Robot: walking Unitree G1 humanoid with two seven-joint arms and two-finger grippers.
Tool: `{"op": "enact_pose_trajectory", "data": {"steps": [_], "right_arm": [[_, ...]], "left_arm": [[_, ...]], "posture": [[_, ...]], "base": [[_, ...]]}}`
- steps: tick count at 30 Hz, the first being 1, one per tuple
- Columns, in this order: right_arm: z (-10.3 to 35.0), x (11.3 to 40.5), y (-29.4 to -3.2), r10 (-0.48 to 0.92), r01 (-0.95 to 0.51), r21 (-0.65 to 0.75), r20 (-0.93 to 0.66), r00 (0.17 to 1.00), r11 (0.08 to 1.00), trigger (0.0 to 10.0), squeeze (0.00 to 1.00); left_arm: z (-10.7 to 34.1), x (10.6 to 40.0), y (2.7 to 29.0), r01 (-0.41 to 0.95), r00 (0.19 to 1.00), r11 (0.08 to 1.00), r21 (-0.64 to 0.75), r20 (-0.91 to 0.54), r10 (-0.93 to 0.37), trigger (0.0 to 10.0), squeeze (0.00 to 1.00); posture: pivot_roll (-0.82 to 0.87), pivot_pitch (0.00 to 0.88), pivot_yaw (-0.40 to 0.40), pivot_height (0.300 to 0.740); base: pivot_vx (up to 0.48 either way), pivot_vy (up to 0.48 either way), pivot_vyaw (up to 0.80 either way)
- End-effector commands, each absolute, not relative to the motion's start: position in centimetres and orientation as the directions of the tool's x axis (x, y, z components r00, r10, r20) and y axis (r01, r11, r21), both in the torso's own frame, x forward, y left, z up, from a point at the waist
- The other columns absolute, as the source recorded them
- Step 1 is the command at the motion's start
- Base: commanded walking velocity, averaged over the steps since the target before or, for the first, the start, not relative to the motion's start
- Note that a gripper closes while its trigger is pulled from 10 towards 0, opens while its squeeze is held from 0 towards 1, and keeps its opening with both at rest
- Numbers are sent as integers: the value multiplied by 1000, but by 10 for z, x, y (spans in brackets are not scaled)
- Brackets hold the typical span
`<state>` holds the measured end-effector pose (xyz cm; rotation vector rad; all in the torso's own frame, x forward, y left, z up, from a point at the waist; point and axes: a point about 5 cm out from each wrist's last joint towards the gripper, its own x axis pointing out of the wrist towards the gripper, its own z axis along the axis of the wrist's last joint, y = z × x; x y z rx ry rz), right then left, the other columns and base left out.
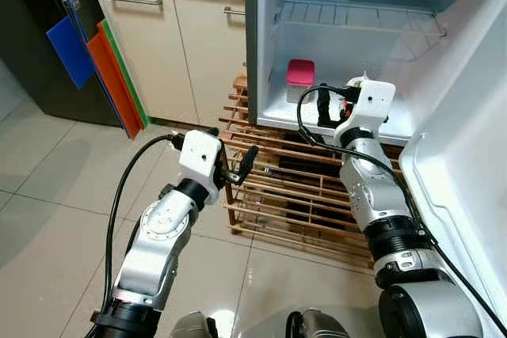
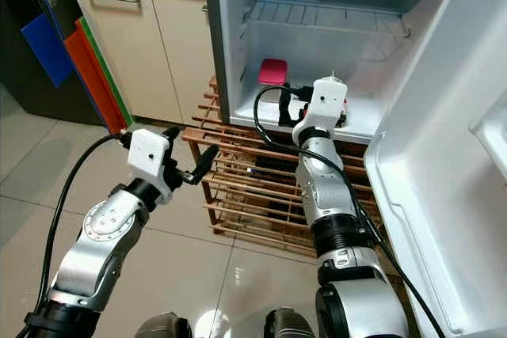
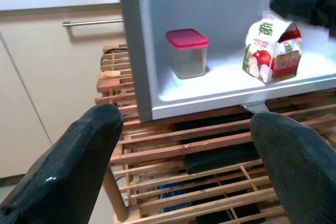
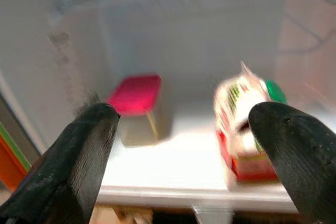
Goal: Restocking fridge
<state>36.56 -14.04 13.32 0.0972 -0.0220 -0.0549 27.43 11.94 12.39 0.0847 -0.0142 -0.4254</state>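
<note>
White fridge floor (image 3: 220, 85) holds the red-lidded container (image 3: 186, 52) and juice carton (image 3: 272, 48), well apart; my right gripper (image 4: 184, 150) gapes before them, left gripper (image 3: 184, 156) spread over the wooden rack (image 1: 293, 195).

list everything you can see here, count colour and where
fridge: 1, white, open, standing on the rack
container: 1, clear with pink lid, fridge floor
carton: 1, white, red and green, fridge floor, apart from the container
wire shelf: 1, white, upper fridge
wooden rack: 1, brown, under the fridge
boards: several, blue, orange, green, leaning beside the cabinet
cabinet: 1, cream, beside the fridge
left gripper: black fingers, open, before the rack
right gripper: black fingers, open, at the fridge floor
</note>
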Motion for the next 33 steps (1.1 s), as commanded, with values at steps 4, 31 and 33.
{"op": "enact_pose_trajectory", "data": {"steps": [4, 31, 33], "right_arm": [[123, 364, -143, -64, 66, 43, -29, 997, 997, 10000, 0], [125, 364, -135, -46, 46, -2, 17, 999, 999, 10000, 0], [127, 363, -132, -33, 34, -15, 32, 999, 999, 10000, 0]], "left_arm": [[131, 267, 125, 389, 918, 916, 99, 38, -394, 10000, 0], [134, 283, 118, 378, 921, 913, 155, 41, -388, 10000, 0], [134, 283, 116, 380, 919, 911, 157, 44, -391, 10000, 0]], "posture": [[109, 50, 19, 740], [84, 17, 12, 740], [82, 15, 9, 740]], "base": [[0, 0, 0], [0, 154, -180], [0, 0, 0]]}}
